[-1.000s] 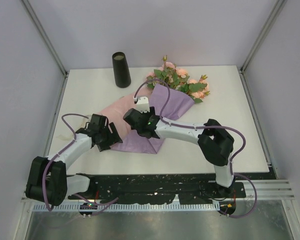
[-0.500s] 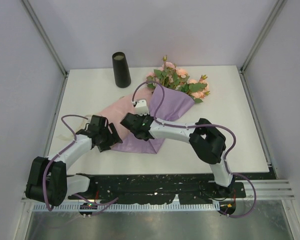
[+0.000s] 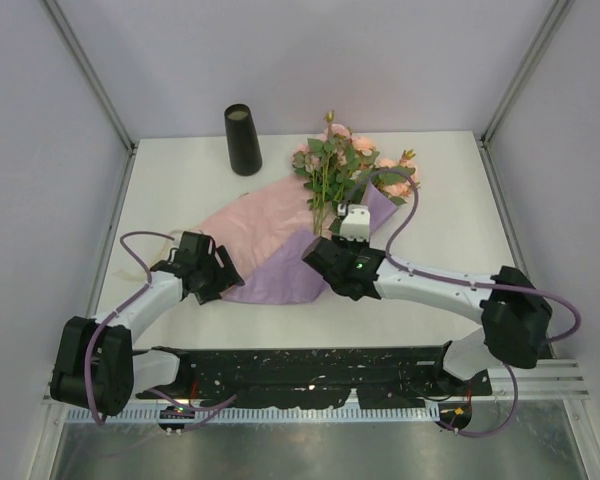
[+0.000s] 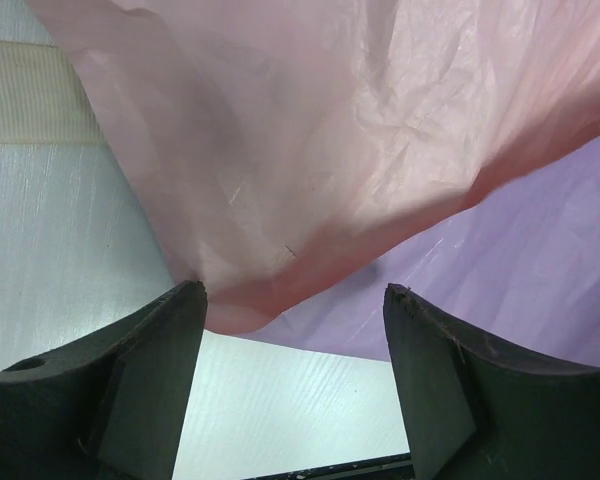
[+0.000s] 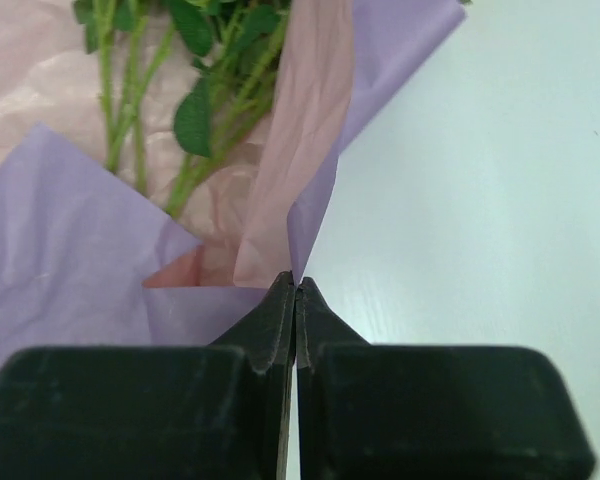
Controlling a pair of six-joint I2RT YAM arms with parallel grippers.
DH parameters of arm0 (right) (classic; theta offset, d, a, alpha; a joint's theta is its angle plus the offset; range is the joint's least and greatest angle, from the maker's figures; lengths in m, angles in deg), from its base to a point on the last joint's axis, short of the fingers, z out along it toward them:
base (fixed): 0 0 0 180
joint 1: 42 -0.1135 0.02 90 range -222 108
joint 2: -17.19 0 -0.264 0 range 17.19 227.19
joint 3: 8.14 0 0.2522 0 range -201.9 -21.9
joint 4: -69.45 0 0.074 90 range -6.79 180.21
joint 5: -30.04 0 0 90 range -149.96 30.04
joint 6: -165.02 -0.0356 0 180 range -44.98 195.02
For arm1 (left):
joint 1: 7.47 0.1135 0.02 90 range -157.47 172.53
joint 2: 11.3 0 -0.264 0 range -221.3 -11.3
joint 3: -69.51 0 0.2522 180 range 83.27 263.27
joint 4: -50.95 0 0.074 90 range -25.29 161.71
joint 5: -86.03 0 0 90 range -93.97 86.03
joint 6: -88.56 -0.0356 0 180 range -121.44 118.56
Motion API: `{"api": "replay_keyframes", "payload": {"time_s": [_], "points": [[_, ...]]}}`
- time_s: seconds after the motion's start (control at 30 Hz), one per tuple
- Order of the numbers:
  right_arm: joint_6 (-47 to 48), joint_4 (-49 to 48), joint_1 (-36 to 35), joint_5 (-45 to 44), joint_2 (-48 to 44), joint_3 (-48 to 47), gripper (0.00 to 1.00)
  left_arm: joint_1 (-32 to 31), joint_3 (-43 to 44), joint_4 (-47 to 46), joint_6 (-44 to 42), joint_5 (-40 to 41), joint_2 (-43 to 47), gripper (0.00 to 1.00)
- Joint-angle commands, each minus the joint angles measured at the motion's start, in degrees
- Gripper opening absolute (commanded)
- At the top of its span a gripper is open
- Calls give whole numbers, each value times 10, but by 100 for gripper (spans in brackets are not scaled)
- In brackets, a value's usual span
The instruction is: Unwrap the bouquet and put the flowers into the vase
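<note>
Unwrapping is the step in hand. Nearest the bases, the left claw (image 4: 295, 300) hangs with its fingers (image 4: 130, 380) spread wide. A loose pink lip of the wrapping paper (image 3: 270, 285) lies just ahead of its tips, and nothing is between them. The right claw (image 5: 295, 285) is pressed together, its tips pinching a folded edge of the paper, purple outside and pink inside, with bare surface (image 5: 480, 200) to its right. Beyond that pinch and to its left the sheet lies open. The flowers (image 3: 332, 165) rest on it, with bared green stems (image 5: 130, 110) pointing back toward the claw and the peach heads farther off. The vase (image 3: 243, 140) stands upright well beyond the left claw, apart from the paper's far corner. I judge the cone largely open, but the right flap is not yet laid flat. The next move calls for drawing that flap outward, away from the stems, without dragging them along. A claw must then be freed to take the stems low down.
</note>
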Motion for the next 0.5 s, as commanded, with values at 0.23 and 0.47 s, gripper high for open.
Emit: {"api": "replay_keyframes", "payload": {"time_s": [0.23, 0.47], "points": [[-177, 17, 33, -10, -178, 171, 5, 6, 5, 7, -5, 34, -22, 76], [-323, 87, 53, -10, -206, 227, 5, 6, -6, 15, -3, 63, 2, 77]]}}
